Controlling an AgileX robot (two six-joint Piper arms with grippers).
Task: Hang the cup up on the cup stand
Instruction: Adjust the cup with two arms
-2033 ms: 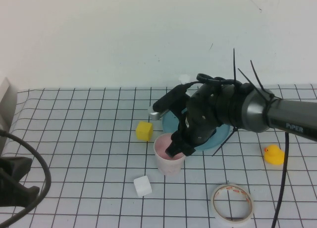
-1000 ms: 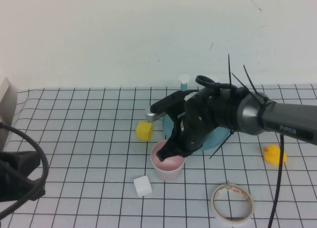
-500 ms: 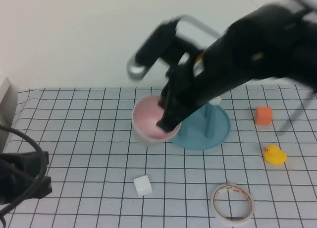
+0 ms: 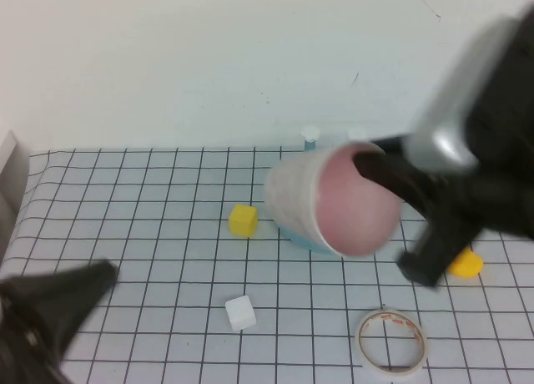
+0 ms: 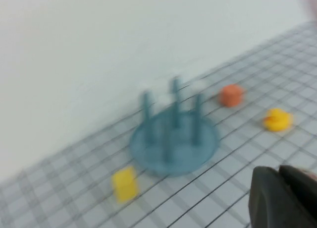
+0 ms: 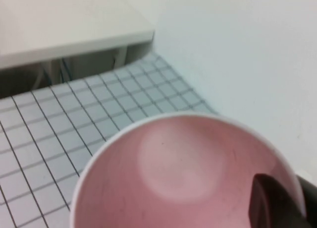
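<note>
My right gripper (image 4: 373, 162) is shut on the rim of the pale pink cup (image 4: 329, 202), one finger inside and one outside. It holds the cup high above the table, tipped on its side with the mouth facing the camera. The right wrist view looks into the pink inside (image 6: 173, 178), with the right gripper (image 6: 293, 191) on the rim. The cup stand (image 4: 292, 232) is mostly hidden behind the cup; two white-capped posts (image 4: 310, 135) stick up above it. The stand shows whole in the left wrist view (image 5: 173, 139). My left gripper (image 4: 104, 274) is high at the front left, shut and empty (image 5: 278, 174).
A yellow cube (image 4: 243, 219) lies left of the stand, a white cube (image 4: 240, 313) nearer the front, a tape roll (image 4: 390, 342) at the front right. A yellow duck (image 4: 465, 265) is partly hidden by the right arm. An orange cube (image 5: 231, 95) sits right of the stand.
My right gripper has lifted the cup off the table, carried it up and to the right, and tipped it onto its side. The left arm has shifted at the front left.
</note>
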